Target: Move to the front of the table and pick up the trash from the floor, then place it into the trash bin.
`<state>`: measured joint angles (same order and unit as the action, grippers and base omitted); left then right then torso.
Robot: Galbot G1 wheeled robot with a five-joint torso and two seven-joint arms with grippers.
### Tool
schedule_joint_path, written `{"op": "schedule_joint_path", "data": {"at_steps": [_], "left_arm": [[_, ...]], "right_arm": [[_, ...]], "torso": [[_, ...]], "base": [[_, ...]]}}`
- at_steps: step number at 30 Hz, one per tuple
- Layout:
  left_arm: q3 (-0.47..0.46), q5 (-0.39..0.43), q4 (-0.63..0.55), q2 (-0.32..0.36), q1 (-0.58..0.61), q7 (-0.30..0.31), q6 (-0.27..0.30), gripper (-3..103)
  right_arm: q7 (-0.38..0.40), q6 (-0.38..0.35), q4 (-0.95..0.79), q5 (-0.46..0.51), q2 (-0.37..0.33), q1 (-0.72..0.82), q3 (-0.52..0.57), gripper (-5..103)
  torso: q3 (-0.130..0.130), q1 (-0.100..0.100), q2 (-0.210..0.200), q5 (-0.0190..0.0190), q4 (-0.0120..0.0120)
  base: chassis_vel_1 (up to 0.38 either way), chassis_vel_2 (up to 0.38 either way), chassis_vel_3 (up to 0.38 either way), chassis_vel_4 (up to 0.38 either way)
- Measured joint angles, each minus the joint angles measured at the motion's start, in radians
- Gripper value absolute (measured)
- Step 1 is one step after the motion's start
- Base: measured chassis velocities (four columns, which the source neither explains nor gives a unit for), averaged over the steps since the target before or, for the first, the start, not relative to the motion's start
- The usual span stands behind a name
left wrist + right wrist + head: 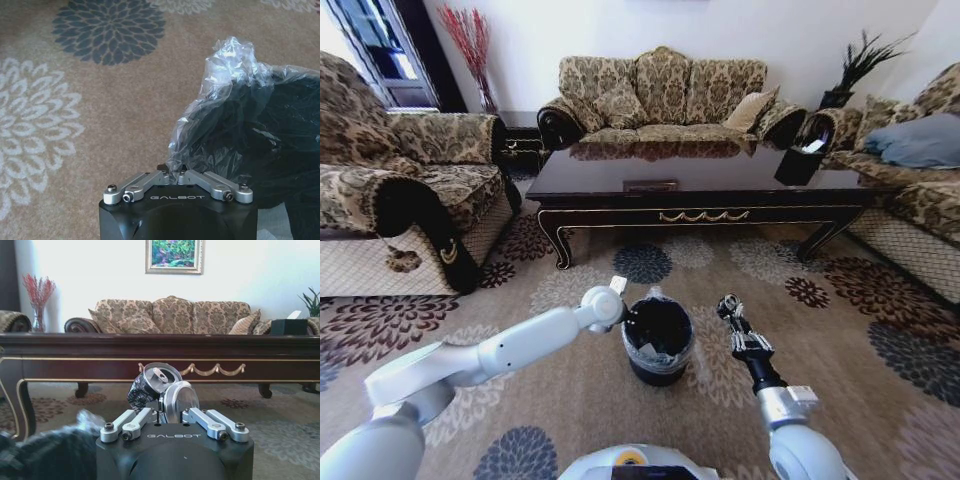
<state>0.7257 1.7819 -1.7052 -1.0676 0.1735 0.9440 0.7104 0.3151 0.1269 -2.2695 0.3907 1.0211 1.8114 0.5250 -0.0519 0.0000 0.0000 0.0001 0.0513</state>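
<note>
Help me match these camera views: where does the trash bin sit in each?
Head view: the trash bin stands at centre, on the floor.
Left wrist view: right side, its liner bunched upward.
Right wrist view: dark blur, lower-left corner.
Shared landmark: the flower-medallion floor.

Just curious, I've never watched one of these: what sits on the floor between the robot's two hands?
In the head view, the black trash bin with its plastic liner stands on the carpet between the left gripper and the right gripper.
</note>
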Motion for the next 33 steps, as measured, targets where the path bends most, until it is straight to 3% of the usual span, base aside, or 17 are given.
{"op": "schedule_joint_path", "data": {"at_steps": [14,24,27,31,33], "left_arm": [[0.071,0.052,0.066,-0.138,-0.066,0.021,-0.008,2],[0.097,0.067,0.031,-0.142,-0.068,0.043,-0.017,2],[0.097,0.067,0.025,-0.134,-0.068,0.043,-0.017,2],[0.083,0.061,0.017,-0.125,-0.055,0.048,-0.017,2],[0.078,0.061,0.015,-0.125,-0.051,0.049,-0.017,2]], "right_arm": [[-0.065,0.042,-0.036,-0.162,0.009,0.113,-0.033,17],[-0.06,0.04,-0.024,-0.197,0.014,0.126,-0.046,14],[-0.059,0.037,-0.02,-0.204,0.018,0.128,-0.05,19],[-0.057,0.038,-0.006,-0.224,0.027,0.128,-0.06,41],[-0.058,0.039,-0.005,-0.226,0.029,0.13,-0.062,41]], "torso": [[0.0,0.0,0.0,0.0001,0.0002],[0.0,0.0,0.0,-0.0001,-0.0001],[0.0,0.0,0.0,-0.0001,0.0],[0.0,0.0,0.0,-0.0001,-0.0002],[0.0,0.0,0.0,-0.0001,0.0]], "base": [[0.0,0.0,0.0,0.0],[0.0,0.0,0.0,0.0],[0.0,0.0,0.0,0.0],[0.0,0.0,0.0,0.0],[0.0,0.0,0.0,0.0]]}}
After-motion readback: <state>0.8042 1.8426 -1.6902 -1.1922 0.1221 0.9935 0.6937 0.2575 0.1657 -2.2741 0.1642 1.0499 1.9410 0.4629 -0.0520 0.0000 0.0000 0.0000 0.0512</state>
